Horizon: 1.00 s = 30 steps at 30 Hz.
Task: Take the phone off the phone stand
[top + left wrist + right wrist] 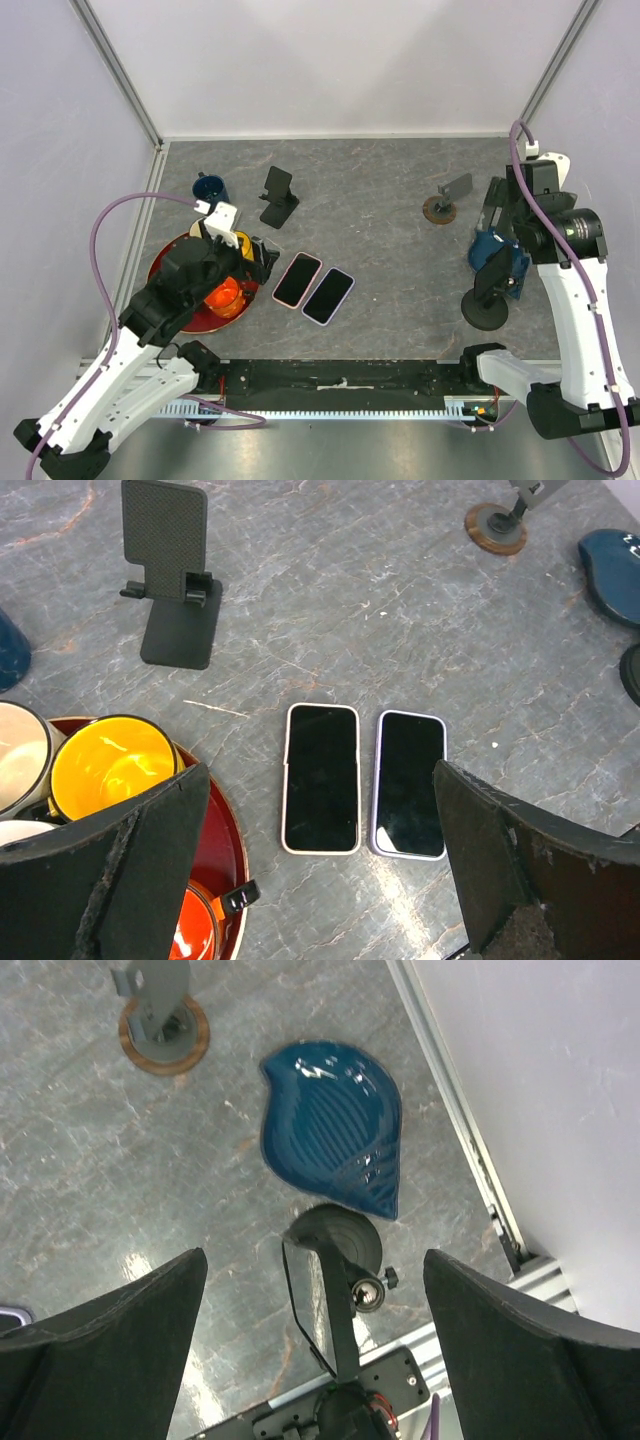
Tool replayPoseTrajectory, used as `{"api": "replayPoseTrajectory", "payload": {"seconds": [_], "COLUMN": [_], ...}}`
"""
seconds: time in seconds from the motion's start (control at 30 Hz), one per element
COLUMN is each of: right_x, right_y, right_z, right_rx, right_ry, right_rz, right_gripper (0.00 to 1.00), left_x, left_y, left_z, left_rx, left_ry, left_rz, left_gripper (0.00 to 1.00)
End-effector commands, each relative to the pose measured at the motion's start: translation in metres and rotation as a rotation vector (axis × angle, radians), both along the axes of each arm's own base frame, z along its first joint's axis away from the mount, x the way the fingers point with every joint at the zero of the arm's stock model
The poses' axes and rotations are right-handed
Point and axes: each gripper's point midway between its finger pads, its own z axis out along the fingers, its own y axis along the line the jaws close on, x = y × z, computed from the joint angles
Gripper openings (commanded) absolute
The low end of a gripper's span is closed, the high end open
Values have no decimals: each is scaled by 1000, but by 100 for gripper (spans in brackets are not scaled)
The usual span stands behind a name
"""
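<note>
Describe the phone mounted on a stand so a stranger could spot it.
On the right of the grey table lies a glossy blue shell-shaped dish. Beside it, a black round-based stand holds the dark phone upright. The pale-cased phone and lilac-cased phone lie flat mid-table.

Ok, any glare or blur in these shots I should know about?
Top view: even light, soft shadows, sharp. Left wrist view: faint sheen low on the purple phone. Right wrist view: glare streaks on the blue dish, a bright patch on the table.
</note>
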Motion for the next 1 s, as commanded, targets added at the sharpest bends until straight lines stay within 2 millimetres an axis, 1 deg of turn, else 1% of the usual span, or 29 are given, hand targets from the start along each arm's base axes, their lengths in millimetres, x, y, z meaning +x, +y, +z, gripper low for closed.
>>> {"api": "replayPoseTrajectory", "payload": {"seconds": [0.0, 0.03, 0.1, 0.2, 0.27, 0.3, 0.37, 0.4, 0.5, 0.67, 0.73, 0.9, 0.97], "right_x": [-21, -24, -26, -31, -30, -31, -31, -33, -37, -39, -39, -39, -39], "right_y": [5, 8, 10, 14, 18, 18, 21, 22, 21, 22, 22, 24, 24], "right_z": [-28, -35, -43, -64, -70, -77, -82, -88, -97, -99, -99, -96, -95], "right_rx": [62, 83, 104, 140, 175, 184, 216, 224, 234, 244, 244, 250, 246], "right_ry": [109, 131, 158, 216, 221, 237, 238, 251, 263, 250, 244, 233, 228], "right_rz": [6, 18, 23, 27, 31, 32, 42, 42, 35, 42, 42, 58, 56], "right_gripper": [96, 96, 95, 93, 91, 91, 89, 88, 83, 75, 71, 63, 57], "left_x": [-3, -3, -5, -6, -6, -6, -7, -7, -7, -7, -7, -5, -4], "left_y": [-7, -7, -6, -3, -3, -2, -4, -4, -4, -6, -6, -5, -6], "left_z": [12, 12, 14, 15, 15, 15, 15, 15, 14, 13, 12, 9, 8], "left_rx": [-28, -29, -34, -43, -46, -47, -51, -51, -53, -53, -53, -47, -48], "left_ry": [-52, -53, -64, -68, -70, -71, -69, -69, -67, -62, -58, -50, -47], "left_rz": [-58, -58, -57, -52, -52, -52, -60, -61, -63, -68, -66, -62, -61], "left_gripper": [100, 100, 100, 100, 100, 100, 100, 100, 100, 100, 100, 100, 100]}}
